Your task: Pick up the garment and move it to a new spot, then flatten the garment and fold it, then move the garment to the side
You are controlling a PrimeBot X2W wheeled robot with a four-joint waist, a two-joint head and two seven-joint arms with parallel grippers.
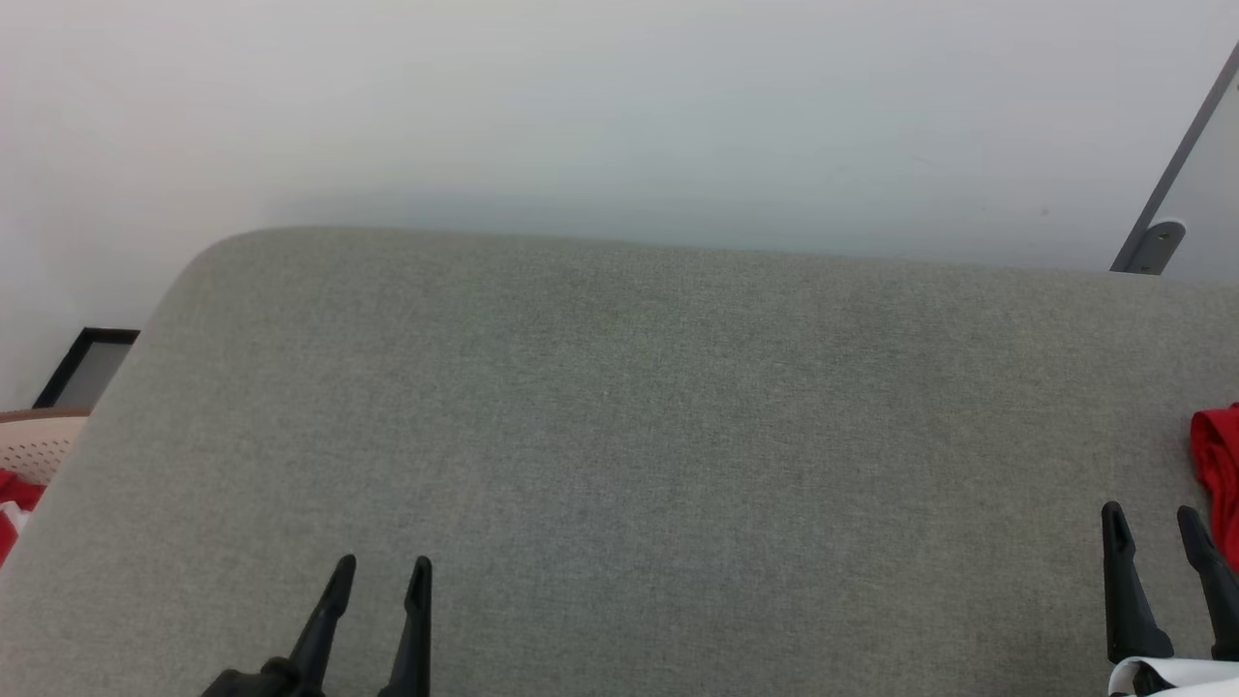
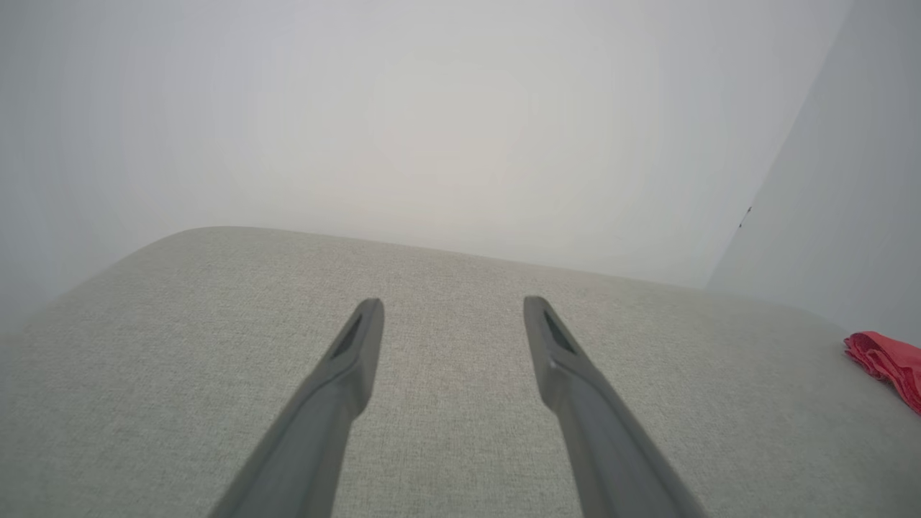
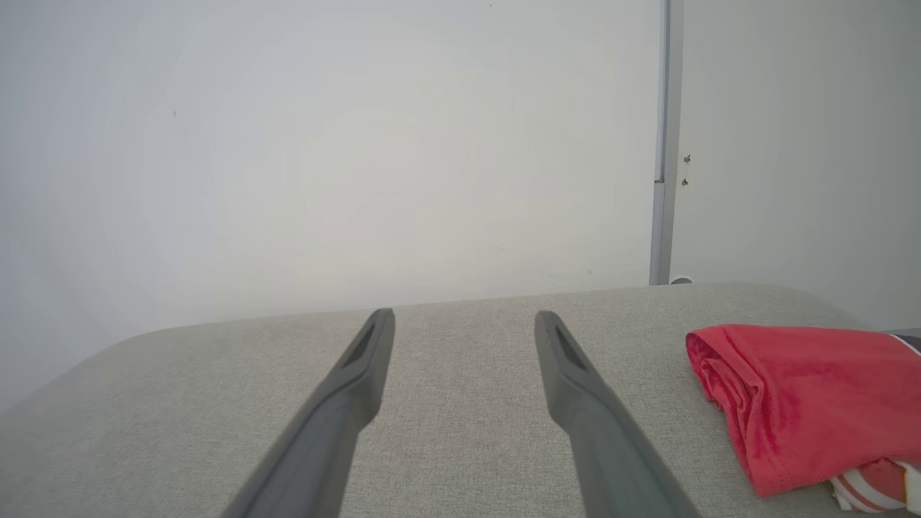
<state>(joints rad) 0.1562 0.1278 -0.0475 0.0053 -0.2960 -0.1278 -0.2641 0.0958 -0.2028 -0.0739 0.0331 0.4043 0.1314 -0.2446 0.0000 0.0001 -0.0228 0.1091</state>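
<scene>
Grey padded surface (image 1: 619, 407) open mid-span; garment (image 3: 799, 403) folded at right edge; left hand (image 1: 384, 563), right hand (image 1: 1151, 511) wide.

Matt woven-cloth surface (image 1: 619, 436), soft red garment (image 3: 799, 403)

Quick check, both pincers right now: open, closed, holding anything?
Left pincer: open, holding nothing.
Right pincer: open, holding nothing; the red jersey lies beside it, untouched.

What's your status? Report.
Left gripper open, empty. Right gripper open, empty. Garment folded on padded surface, right of right gripper, untouched. No obstacle seen between.
</scene>
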